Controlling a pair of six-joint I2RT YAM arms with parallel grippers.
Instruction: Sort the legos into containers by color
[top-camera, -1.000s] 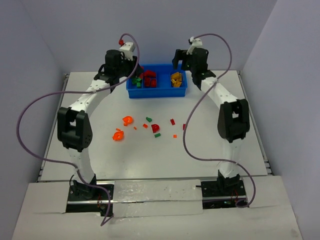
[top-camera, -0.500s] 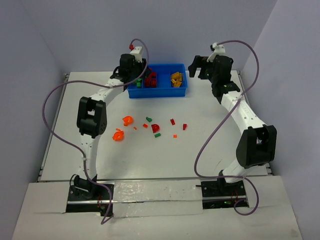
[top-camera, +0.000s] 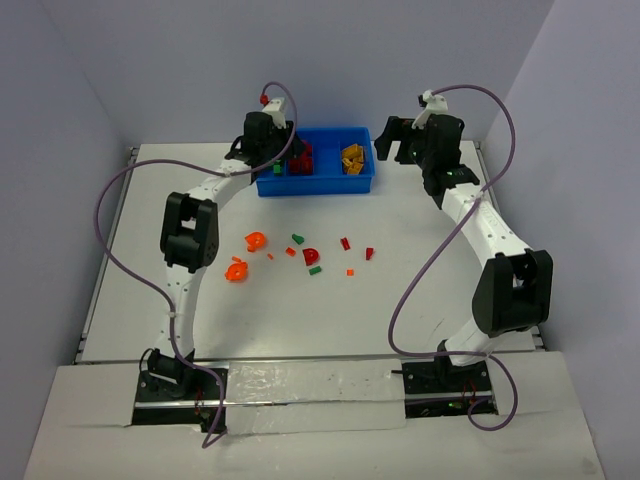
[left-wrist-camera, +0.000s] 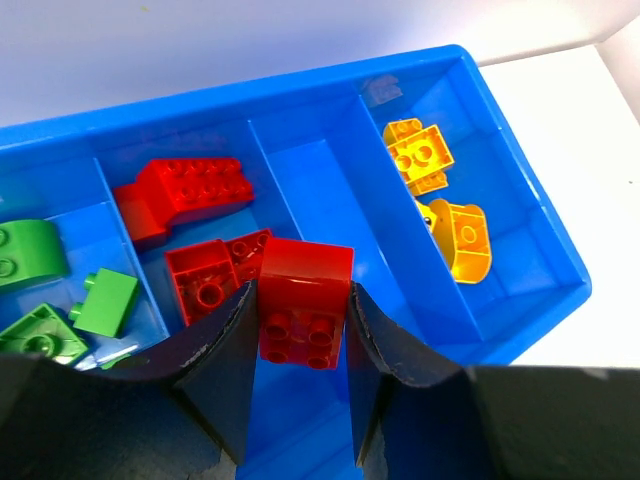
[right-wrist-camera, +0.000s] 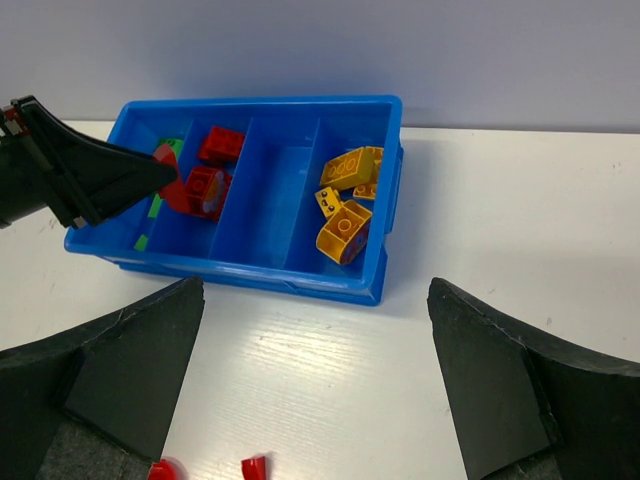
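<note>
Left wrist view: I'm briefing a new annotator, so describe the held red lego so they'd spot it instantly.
Find the blue tray with four compartments. At the bottom centre, the left gripper's dark jaws close on one red lego. Unlike the other red pieces lying on the tray floor, it is clamped on both sides.

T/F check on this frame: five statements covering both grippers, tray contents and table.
1. The left gripper is shut on a red brick. True.
2. The right gripper holds a yellow brick. False: it is open and empty, off to one side of the tray.
3. The compartment between the red and yellow ones holds orange pieces. False: it is empty.
4. The end compartment holds yellow bricks. True.
5. The table has loose pieces on the robot's side of the tray. True.
</note>
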